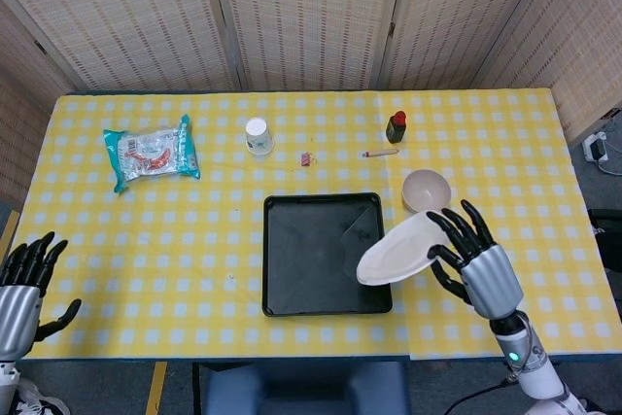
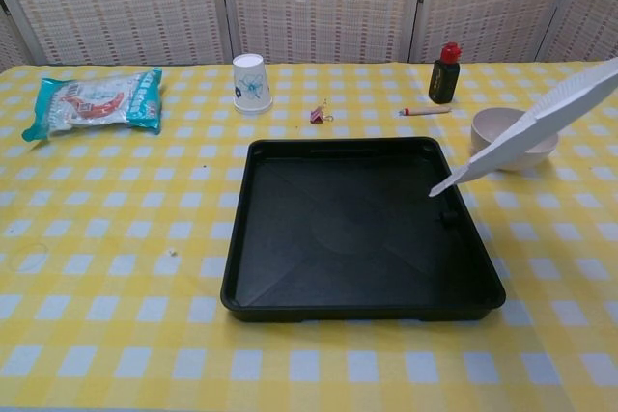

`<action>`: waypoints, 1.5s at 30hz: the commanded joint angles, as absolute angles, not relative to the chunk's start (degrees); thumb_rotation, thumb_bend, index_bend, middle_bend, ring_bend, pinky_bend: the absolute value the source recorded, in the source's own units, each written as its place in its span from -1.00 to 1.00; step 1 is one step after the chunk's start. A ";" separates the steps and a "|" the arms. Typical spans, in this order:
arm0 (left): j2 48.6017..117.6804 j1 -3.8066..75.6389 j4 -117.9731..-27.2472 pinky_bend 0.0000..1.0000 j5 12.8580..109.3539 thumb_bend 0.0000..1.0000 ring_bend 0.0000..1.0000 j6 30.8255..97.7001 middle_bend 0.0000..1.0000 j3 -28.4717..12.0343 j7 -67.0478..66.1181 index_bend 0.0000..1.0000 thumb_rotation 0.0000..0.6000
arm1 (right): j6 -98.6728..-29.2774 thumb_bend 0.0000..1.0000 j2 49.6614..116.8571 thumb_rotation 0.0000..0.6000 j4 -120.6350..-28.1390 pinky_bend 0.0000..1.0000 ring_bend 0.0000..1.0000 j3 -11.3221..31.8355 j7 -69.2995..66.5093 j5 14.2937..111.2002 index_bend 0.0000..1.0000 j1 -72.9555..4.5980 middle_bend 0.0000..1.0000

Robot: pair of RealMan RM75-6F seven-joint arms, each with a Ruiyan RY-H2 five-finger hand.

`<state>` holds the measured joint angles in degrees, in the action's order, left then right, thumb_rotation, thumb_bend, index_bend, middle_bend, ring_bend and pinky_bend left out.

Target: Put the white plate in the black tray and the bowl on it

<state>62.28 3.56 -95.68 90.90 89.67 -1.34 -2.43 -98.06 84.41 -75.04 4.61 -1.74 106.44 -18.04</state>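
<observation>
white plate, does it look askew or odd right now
Yes, the white plate is off the table and steeply tilted, held at its raised edge by the right hand, with the low edge over the right side of the black tray. That looks like mid-carry, not a mishap. Nothing is spilled or damaged.

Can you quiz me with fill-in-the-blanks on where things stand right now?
1. The right hand holds the white plate tilted above the tray's ____ edge.
2. The black tray holds ____.
3. The bowl sits on the ____.
4. The left hand holds ____.

Missing: right; nothing; table; nothing
</observation>
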 commanded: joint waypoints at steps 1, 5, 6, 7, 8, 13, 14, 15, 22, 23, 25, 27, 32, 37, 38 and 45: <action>62.07 3.52 -95.51 -0.92 90.55 -0.36 -0.96 89.75 -1.00 -1.56 -1.78 -1.00 1.00 | -93.11 0.06 87.20 1.00 -75.94 -1.00 -0.70 6.23 0.16 106.32 0.41 -21.76 -0.61; 61.69 3.60 -95.41 -0.92 89.93 -0.36 -0.96 89.54 -1.00 -1.87 -0.63 -1.00 1.00 | -88.71 0.06 91.67 1.00 -73.60 -1.00 -0.70 7.50 0.07 104.70 0.41 -25.20 -0.61; 61.61 3.61 -95.33 -0.92 89.65 -0.36 -0.96 89.44 -1.00 -1.96 -0.45 -1.00 1.00 | -87.89 0.06 92.81 1.00 -72.69 -1.00 -0.70 7.77 -0.22 104.39 0.41 -26.01 -0.61; 61.50 3.65 -95.24 -0.92 89.28 -0.36 -0.96 89.30 -1.00 -2.11 -0.03 -1.00 1.00 | -86.78 0.06 94.26 1.00 -71.59 -1.00 -0.69 8.08 -0.85 103.94 0.41 -27.08 -0.61; 61.41 3.69 -95.18 -0.92 88.99 -0.36 -0.96 89.14 -1.00 -2.22 0.29 -1.00 1.00 | -86.02 0.06 95.30 1.00 -70.76 -1.00 -0.69 8.31 -1.37 103.66 0.41 -27.90 -0.61; 60.96 3.74 -94.87 -0.92 88.04 -0.36 -0.96 88.61 -1.00 -2.48 1.67 -1.00 1.00 | -82.79 0.06 100.62 1.00 -65.41 -1.00 -0.70 9.57 -3.09 102.19 0.41 -31.87 -0.61; 60.89 3.74 -94.85 -0.92 87.93 -0.36 -0.96 88.52 -1.00 -2.48 1.82 -1.00 1.00 | -82.30 0.06 101.59 1.00 -64.29 -1.00 -0.70 9.72 -3.44 101.91 0.41 -32.51 -0.61; 60.77 3.76 -94.84 -0.92 87.83 -0.36 -0.96 88.36 -1.00 -2.46 2.03 -1.00 1.00 | -81.69 0.06 102.76 1.00 -62.98 -1.00 -0.70 9.85 -4.20 101.48 0.41 -33.27 -0.61; 60.26 3.68 -94.56 -0.92 87.40 -0.36 -0.96 88.46 -1.00 -2.76 3.39 -1.00 1.00 | -81.09 0.06 106.32 1.00 -56.80 -1.00 -0.69 8.03 -5.93 100.87 0.41 -34.56 -0.61; 60.20 3.71 -94.64 -0.92 87.43 -0.36 -0.96 88.37 -1.00 -2.73 3.44 -1.00 1.00 | -80.94 0.06 106.46 1.00 -56.34 -1.00 -0.69 7.47 -5.97 100.60 0.41 -34.28 -0.62; 60.10 3.77 -94.75 -0.92 87.81 -0.36 -0.96 88.11 -1.00 -2.45 3.89 -1.00 1.00 | -80.85 0.06 106.50 1.00 -56.22 -1.00 -0.69 6.79 -5.27 100.04 0.41 -33.63 -0.64; 59.74 3.93 -95.18 -0.92 88.83 -0.36 -0.96 87.75 -1.00 -1.92 5.15 -1.00 1.00 | -80.55 0.06 106.05 1.00 -57.18 -1.00 -0.70 5.82 -5.00 99.39 0.41 -32.76 -0.65; 59.71 4.20 -95.22 -0.92 89.08 -0.36 -0.96 87.24 -1.00 -1.72 5.21 -1.00 1.00 | -78.17 0.06 103.14 1.00 -61.15 -1.00 -0.78 3.75 -2.54 98.08 0.25 -31.51 -0.75; 59.70 4.28 -95.00 -0.92 89.61 -0.36 -0.96 87.43 -1.00 -1.64 5.77 -1.00 1.00 | -73.28 0.06 100.00 1.00 -66.43 -1.00 -0.94 2.43 2.34 94.86 -0.20 -30.49 -0.97; 59.69 4.25 -94.99 -0.92 89.69 -0.36 -0.96 87.52 -1.00 -1.61 5.79 -1.00 1.00 | -71.43 0.06 98.83 1.00 -68.57 -1.00 -0.96 2.28 4.14 93.45 -0.28 -30.27 -0.99; 59.67 4.14 -94.95 -0.92 89.69 -0.36 -0.96 87.81 -1.00 -1.61 5.74 -1.00 1.00 | -64.69 0.04 94.27 1.00 -77.43 -1.00 -1.00 3.60 12.43 86.47 -0.79 -30.27 -1.00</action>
